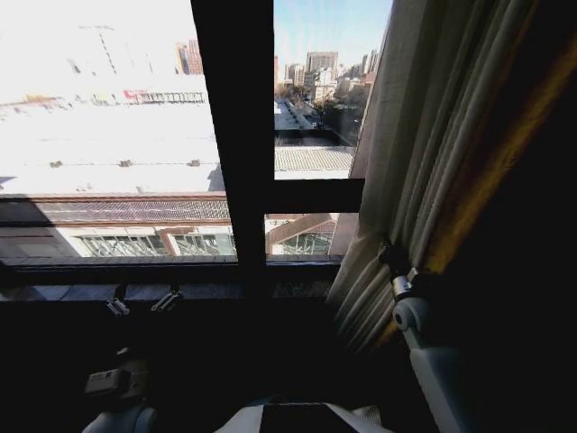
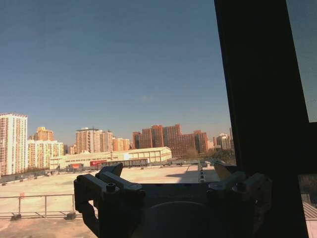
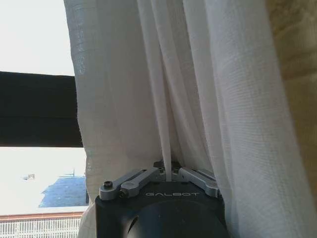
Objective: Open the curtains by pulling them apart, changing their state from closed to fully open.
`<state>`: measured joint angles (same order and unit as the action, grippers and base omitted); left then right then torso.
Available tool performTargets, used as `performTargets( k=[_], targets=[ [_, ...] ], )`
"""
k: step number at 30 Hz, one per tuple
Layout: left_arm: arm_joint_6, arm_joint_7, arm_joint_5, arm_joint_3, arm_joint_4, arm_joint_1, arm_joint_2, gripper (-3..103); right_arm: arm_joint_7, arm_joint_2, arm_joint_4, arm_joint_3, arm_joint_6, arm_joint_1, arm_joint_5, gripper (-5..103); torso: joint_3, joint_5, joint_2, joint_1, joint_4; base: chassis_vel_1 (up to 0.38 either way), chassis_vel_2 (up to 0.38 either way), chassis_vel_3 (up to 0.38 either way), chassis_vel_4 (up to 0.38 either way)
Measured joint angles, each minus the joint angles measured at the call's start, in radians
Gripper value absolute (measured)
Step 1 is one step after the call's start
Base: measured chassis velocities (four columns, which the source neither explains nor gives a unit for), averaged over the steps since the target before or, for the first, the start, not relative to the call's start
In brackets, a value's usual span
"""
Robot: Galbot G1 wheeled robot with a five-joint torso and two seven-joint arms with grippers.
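The sheer white curtains (image 1: 397,180) hang gathered in pleats at the right side of the window, leaving the glass to their left uncovered. My right gripper (image 1: 393,260) is pressed into their lower part. In the right wrist view its fingers (image 3: 198,177) are shut on a thin fold of the curtains (image 3: 148,74), and fabric drapes on both sides of the right gripper (image 3: 170,173). My left gripper (image 1: 142,302) is low by the window sill, open and holding nothing. In the left wrist view the left gripper (image 2: 171,181) faces out through the bare glass at the city.
A dark vertical window post (image 1: 239,135) and a crossbar split the window; the post (image 2: 257,99) stands close to my left gripper. A thick tan drape (image 1: 487,180) hangs right of the sheer fabric, and its edge (image 3: 297,49) shows behind it. The sill (image 1: 72,290) runs below the glass.
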<state>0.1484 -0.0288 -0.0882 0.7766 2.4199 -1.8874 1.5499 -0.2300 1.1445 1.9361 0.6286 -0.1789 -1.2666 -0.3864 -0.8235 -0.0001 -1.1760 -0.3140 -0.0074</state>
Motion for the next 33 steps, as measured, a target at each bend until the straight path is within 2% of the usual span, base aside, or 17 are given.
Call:
performTargets(
  k=[7,33],
  targets=[
    [0.002,0.000,-0.002,-0.001,-0.003,0.001,-0.003,100,-0.001,0.002,0.002,0.000,-0.004,-0.001,0.003,0,0.000,0.0009,0.000,0.000,-0.0003,0.000,0.000,0.000,0.000],
    [0.027,0.000,-0.002,0.001,0.006,-0.019,0.010,100,-0.015,-0.003,-0.003,0.014,0.001,-0.011,0.015,0,0.000,-0.0003,0.000,0.000,0.0000,-0.027,-0.026,0.029,0.027]
  ],
)
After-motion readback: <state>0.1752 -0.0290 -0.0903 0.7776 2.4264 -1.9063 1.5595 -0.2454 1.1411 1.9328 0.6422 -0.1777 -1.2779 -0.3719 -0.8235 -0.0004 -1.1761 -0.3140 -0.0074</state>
